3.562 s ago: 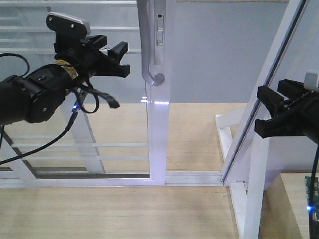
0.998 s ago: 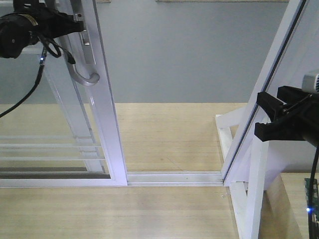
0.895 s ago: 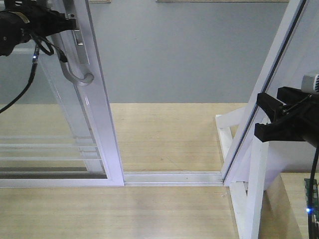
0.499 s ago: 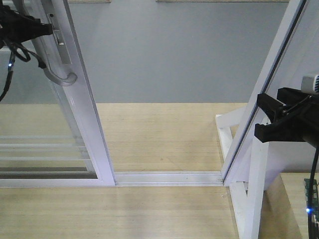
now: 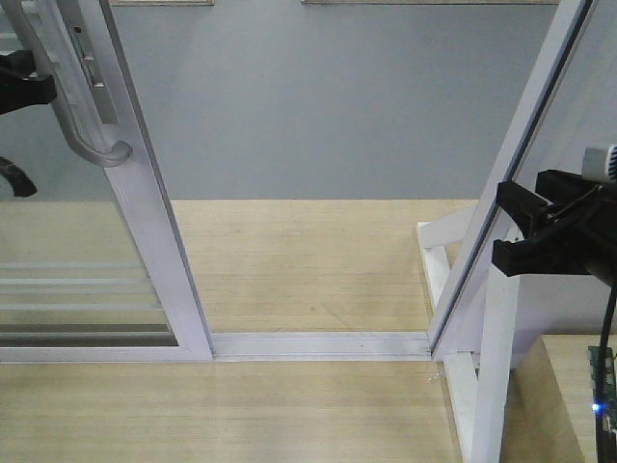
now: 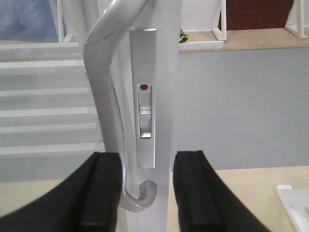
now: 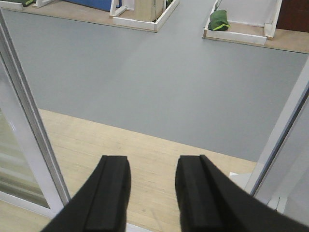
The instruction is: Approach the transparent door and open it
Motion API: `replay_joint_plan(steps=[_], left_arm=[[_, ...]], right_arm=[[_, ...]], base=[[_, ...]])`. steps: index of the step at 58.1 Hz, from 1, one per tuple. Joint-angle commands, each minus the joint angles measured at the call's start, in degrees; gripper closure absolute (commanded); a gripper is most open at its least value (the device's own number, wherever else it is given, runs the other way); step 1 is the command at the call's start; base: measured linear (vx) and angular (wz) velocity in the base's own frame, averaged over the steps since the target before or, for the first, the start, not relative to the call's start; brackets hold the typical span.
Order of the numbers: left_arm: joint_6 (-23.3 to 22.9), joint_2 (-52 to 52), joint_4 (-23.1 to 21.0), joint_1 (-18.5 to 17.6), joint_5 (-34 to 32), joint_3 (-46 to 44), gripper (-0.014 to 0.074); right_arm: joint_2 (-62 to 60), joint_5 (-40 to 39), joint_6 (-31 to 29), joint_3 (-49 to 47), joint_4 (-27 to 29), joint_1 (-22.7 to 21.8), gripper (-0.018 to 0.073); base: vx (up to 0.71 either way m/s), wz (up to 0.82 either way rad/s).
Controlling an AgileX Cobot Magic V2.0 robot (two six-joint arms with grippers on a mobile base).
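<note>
Sliding steadily leftward since the earlier frames, the transparent door (image 5: 145, 241) now stands far left on its track (image 5: 318, 342) — the left end effector (image 6: 145, 193), fingers apart, is clear of stile and handle (image 6: 104, 96), drawing back from the open door (the right end effector (image 7: 152, 193) hangs apart, idle).

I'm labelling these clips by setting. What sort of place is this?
Probably an indoor robot test hall, not a home: a free-standing white-framed glass sliding door on a floor track, a slanted white post frame, and low white-edged wooden platforms on open grey floor.
</note>
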Motion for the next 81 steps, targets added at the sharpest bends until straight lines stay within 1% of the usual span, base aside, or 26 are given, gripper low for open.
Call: replay_joint_plan(steps=[1,11,15,28,34,38,42,48,52,53,62,72,81], left_arm=[[-0.4,-6.9,-0.1,-0.2,-5.1,1.4,0.0209],[-0.8,-16.8,-0.4,-0.2,-4.0,6.8,0.0209],[-0.8,-19.2,-0.4,-0.2,-3.6,7.8,0.0209],[-0.7,-22.2,-0.4,-0.2,-3.3,8.1,0.0209],[-0.2,-22.6,-0.4,-0.2,-2.1,8.1,0.0218],[-0.9,-23.5,-0.5,-0.2,-1.9,9.3,0.0246],[-2.2,-25.7,-0.5,-0.2,-2.3,11.6,0.0308],[-2.3,-30.9,-0.5,-0.2,-2.6,16.0,0.0461],[-2.1,-35.6,-0.5,-0.2,-2.6,20.0,0.0591],[-2.0,-36.6,-0.4,-0.2,-2.5,20.7,0.0605],[-2.0,-49.3,0.0,-0.2,-2.0,29.0,0.0603],[-1.6,-61.0,0.0,-0.2,-1.9,38.1,0.0602],[-1.6,-72.4,0.6,-0.3,0.0,46.4,0.0602]], right_arm=[[-0.8,-4.2,-0.3,-1.8,-0.1,-0.2,0.0239],[-0.8,-4.2,-0.3,-1.8,-0.1,-0.2,0.0239],[-0.8,-4.2,-0.3,-1.8,-0.1,-0.2,0.0239],[-0.8,-4.2,-0.3,-1.8,-0.1,-0.2,0.0239],[-0.8,-4.2,-0.3,-1.8,-0.1,-0.2,0.0239],[-0.8,-4.2,-0.3,-1.8,-0.1,-0.2,0.0239],[-0.8,-4.2,-0.3,-1.8,-0.1,-0.2,0.0239],[-0.8,-4.1,-0.3,-1.8,-0.1,-0.2,0.0239],[-0.8,-3.9,-0.3,-1.8,-0.1,-0.2,0.0239],[-0.8,-3.9,-0.3,-1.8,-0.1,-0.2,0.0239],[-0.8,-3.9,-0.3,-1.8,-0.1,-0.2,0.0239],[-0.8,-3.9,-0.3,-1.8,-0.1,-0.2,0.0239],[-0.8,-3.9,-0.3,-1.8,-0.1,-0.2,0.0239]], base=[[0.0,0.0],[0.0,0.0],[0.0,0.0],[0.0,0.0],[0.0,0.0],[0.0,0.0],[0.0,0.0],[0.0,0.0],[0.0,0.0],[0.0,0.0],[0.0,0.0],[0.0,0.0],[0.0,0.0]])
